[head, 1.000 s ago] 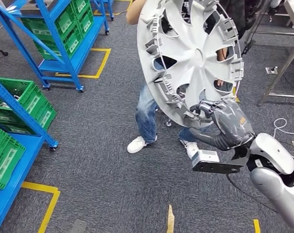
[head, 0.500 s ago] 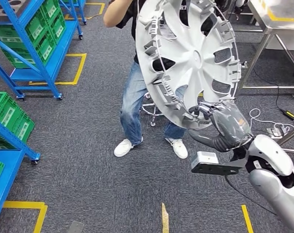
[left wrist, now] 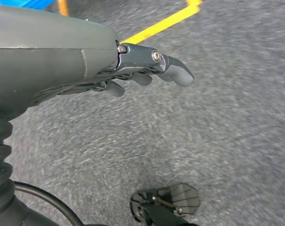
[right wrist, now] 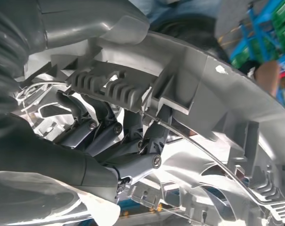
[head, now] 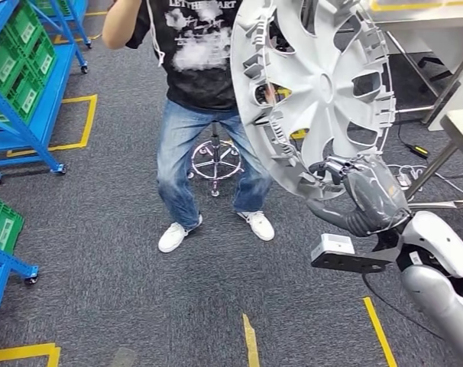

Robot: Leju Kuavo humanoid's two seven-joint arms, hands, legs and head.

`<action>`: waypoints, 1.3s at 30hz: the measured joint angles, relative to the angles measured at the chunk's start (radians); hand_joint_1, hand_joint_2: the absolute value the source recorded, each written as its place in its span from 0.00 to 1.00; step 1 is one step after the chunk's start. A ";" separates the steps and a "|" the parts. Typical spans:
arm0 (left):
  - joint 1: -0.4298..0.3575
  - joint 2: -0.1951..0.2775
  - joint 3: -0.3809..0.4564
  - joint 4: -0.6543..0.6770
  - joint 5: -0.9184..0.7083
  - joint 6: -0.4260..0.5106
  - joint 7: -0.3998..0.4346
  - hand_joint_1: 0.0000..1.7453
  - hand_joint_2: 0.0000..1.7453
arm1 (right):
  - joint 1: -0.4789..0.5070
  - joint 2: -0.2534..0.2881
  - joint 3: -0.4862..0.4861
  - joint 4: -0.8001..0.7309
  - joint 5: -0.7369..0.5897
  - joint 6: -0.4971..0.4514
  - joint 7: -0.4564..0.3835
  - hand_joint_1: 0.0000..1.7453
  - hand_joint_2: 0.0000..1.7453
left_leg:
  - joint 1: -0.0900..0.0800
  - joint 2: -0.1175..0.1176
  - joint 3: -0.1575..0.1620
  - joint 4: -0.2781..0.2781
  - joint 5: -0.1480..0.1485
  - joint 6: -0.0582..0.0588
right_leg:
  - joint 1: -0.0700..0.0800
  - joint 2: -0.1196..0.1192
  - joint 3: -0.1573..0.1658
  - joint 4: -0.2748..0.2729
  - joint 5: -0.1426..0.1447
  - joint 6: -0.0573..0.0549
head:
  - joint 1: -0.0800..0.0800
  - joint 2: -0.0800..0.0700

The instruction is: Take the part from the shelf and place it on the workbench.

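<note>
Right arm raised from lower right, forearm angled up and inward. Right hand (head: 372,200) clamped on lower rim of hubcap (head: 318,88), fingers (right wrist: 98,127) hooked over rim ribs and wire ring, thumb on opposite side. Hubcap held high, near upright, tilted slightly, ribbed inner face toward head camera, clear of floor (head: 114,290). Left hand (left wrist: 134,70) hanging over grey carpet, grasping nothing, fingers extended and slightly apart. Person (head: 203,92) in jeans and dark shirt standing just behind hubcap, stool (head: 216,159) between legs. Blue shelf (head: 30,115) with green crates (head: 18,65) at far left. Metal workbench (head: 437,27) at upper right, behind hubcap.
</note>
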 joint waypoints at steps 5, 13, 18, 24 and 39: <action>0.006 0.000 -0.001 0.000 0.000 0.000 0.000 0.00 1.00 | 0.001 0.000 -0.002 -0.001 0.000 -0.002 -0.001 1.00 1.00 | 0.001 -0.037 -0.102 0.205 -0.064 0.000 | 0.002 0.056 0.003 0.002 -0.002 -0.009 | -0.004 0.000; 0.001 0.001 -0.004 0.000 0.000 0.000 0.000 0.00 1.00 | 0.001 -0.001 -0.007 -0.002 -0.002 -0.005 -0.005 1.00 1.00 | 0.002 -0.098 -0.005 -0.057 0.066 0.022 | -0.011 0.128 -0.019 0.012 -0.001 0.024 | -0.004 0.000; -0.001 0.001 -0.005 0.000 -0.001 0.000 0.000 0.00 1.00 | -0.001 -0.002 -0.009 -0.002 -0.005 -0.004 -0.007 1.00 1.00 | 0.003 -0.047 0.006 -0.074 0.070 0.039 | -0.009 0.035 -0.130 0.229 -0.107 0.040 | 0.003 0.000; 0.000 0.000 -0.006 0.000 -0.002 -0.003 0.000 0.00 1.00 | 0.000 -0.002 -0.009 -0.002 -0.008 -0.003 -0.008 1.00 1.00 | 0.000 0.010 0.015 -0.072 0.058 0.025 | -0.013 -0.028 -0.026 0.048 -0.008 0.049 | 0.003 0.000; 0.003 0.002 -0.006 0.000 -0.001 -0.003 0.001 0.00 1.00 | 0.003 -0.002 -0.010 -0.002 -0.010 -0.004 -0.007 1.00 1.00 | 0.005 -0.094 -0.039 0.013 0.063 0.014 | -0.005 0.093 0.005 0.008 -0.009 -0.002 | -0.005 0.000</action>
